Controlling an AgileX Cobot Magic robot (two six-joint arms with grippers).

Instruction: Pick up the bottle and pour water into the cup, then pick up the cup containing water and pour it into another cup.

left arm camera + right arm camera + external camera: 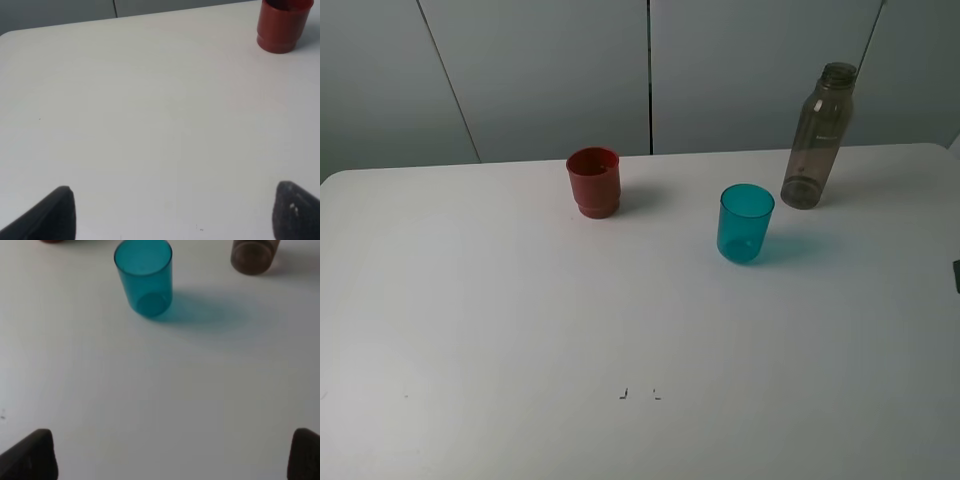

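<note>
The smoky grey-brown bottle [818, 136] stands upright and capless at the back right of the white table; only its base [252, 256] shows in the right wrist view. The teal translucent cup [745, 223] [144, 277] stands upright in front and to the left of it. The red-brown cup [594, 182] [281, 24] stands upright farther left, near the back. My left gripper [172, 212] is open over bare table, well short of the red cup. My right gripper [172, 455] is open too, well short of the teal cup, with nothing between its fingers.
The white table [520, 330] has small dark marks [638, 393] near its front middle. Grey wall panels [550, 70] rise behind its back edge. A dark object [956, 276] pokes in at the right border.
</note>
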